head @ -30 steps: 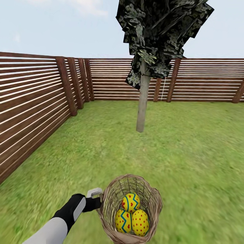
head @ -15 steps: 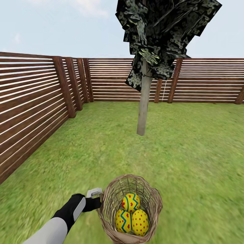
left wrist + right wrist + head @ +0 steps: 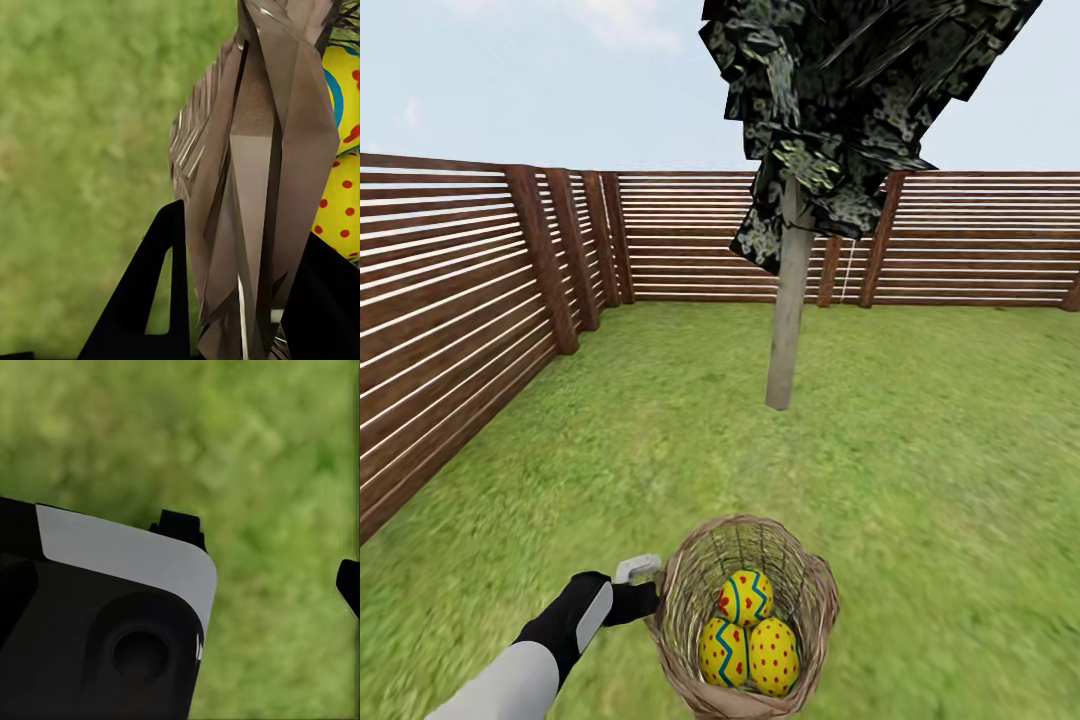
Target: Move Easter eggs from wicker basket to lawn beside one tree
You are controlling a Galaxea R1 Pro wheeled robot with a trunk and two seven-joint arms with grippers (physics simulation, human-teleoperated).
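My left gripper (image 3: pixel 648 592) is clamped on the wicker basket (image 3: pixel 815 600) rim, fingers either side of the weave; basket is light and flexible. Three Easter eggs (image 3: pixel 747 632) inside: smooth, rounded, grip across their middles. Right gripper (image 3: pixel 262 562) is spread over the lawn (image 3: pixel 920 450), empty. Tree (image 3: pixel 788 310) well ahead.

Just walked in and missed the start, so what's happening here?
The robot's left gripper is clamped on the rim of the wicker basket, holding it out in front over the lawn. All three Easter eggs are in the basket. A tree with a pale trunk stands ahead, near the wooden fence. The right gripper holds nothing, with grass below it.
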